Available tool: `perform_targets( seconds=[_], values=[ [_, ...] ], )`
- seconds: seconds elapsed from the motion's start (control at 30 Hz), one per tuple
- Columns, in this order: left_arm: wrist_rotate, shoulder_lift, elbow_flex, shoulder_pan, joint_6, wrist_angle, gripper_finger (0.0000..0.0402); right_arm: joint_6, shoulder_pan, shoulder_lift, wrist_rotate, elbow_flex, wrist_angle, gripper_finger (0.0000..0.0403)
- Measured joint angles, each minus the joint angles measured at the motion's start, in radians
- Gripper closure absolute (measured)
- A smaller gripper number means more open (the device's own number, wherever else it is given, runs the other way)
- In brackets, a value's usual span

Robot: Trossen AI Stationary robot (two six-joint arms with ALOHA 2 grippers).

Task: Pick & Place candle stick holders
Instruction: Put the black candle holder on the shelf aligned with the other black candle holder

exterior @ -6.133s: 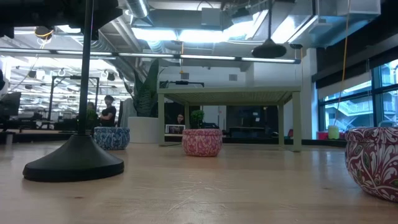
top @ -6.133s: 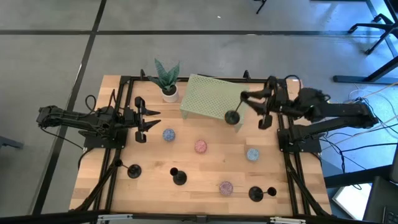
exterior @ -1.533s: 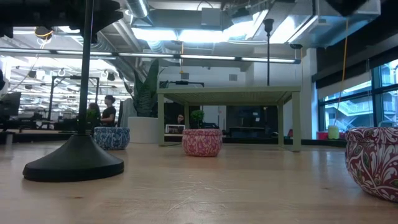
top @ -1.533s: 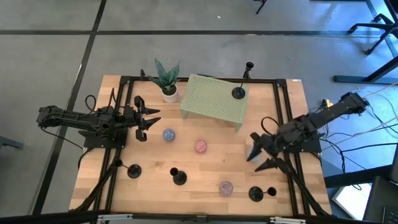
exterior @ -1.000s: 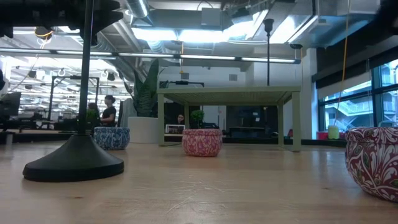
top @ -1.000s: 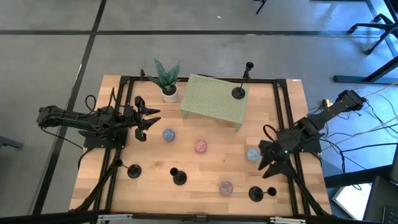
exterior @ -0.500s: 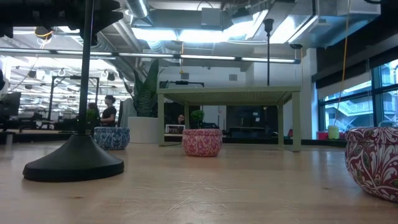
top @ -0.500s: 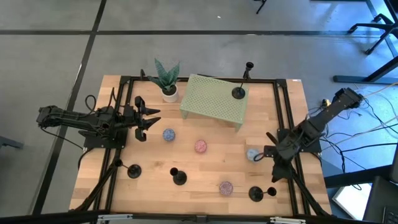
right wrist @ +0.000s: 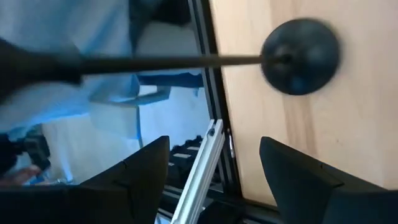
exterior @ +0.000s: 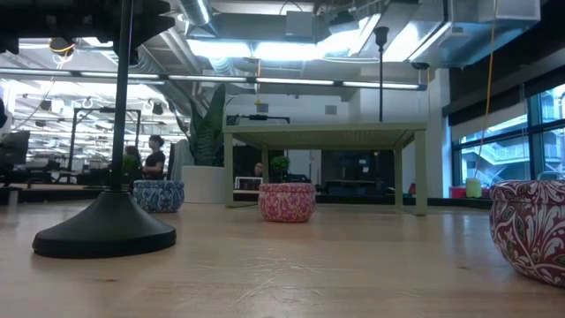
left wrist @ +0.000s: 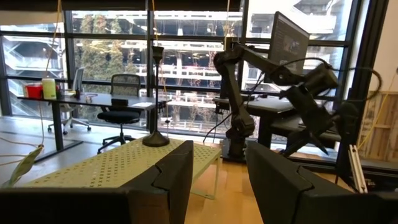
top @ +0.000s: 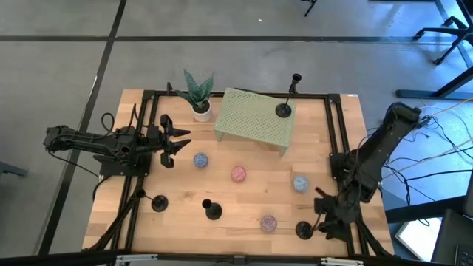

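Note:
Three black candle stick holders stand on their disc bases on the wooden table: one near left [top: 159,202], one near middle [top: 213,212], one near right [top: 303,230]. Another holder [top: 283,110] stands on the green perforated stand [top: 251,117]. My right gripper [top: 323,214] hangs open just beside the near-right holder, slanting down. In the right wrist view that holder's base [right wrist: 301,46] and stem lie ahead of my gripper [right wrist: 214,168], not between the fingers. My left gripper [top: 177,142] waits open at the table's left, holding nothing.
Patterned round tins lie between the holders: blue [top: 200,159], pink [top: 238,174], blue [top: 299,183], purple [top: 268,222]. A small potted plant [top: 198,94] stands at the far left of the stand. Black frame rails [top: 341,177] run along the table's sides.
My right gripper has swung from beside the blue tin toward the table's near edge and sunk, tipping further down and rolling, and now hangs by the near-right holder. Its fingers have opened wider. The holder it held now stands on the green stand; no other holder or tin has moved.

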Motion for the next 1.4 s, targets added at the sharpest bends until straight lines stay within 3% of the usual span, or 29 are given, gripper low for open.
perform_targets(
  seconds=[0.2, 0.4, 0.83, 1.4],
  values=[
    [0.000, 0.004, 0.000, 0.000, 0.016, 0.000, 0.0256, -0.004, 0.022, 0.113, 0.053, 0.000, 0.108, 0.0148],
    [0.000, 0.006, 0.000, 0.000, 0.018, 0.000, 0.0256, -0.004, 0.024, 0.151, 0.069, 0.000, 0.102, 0.0148],
    [0.002, 0.006, 0.000, 0.000, 0.018, 0.000, 0.0256, 0.001, 0.104, 0.151, 0.456, 0.000, 0.069, 0.0148],
    [0.002, 0.006, 0.000, 0.000, 0.018, 0.000, 0.0256, 0.048, 0.129, 0.151, 0.608, 0.000, 0.083, 0.0148]
  ],
)
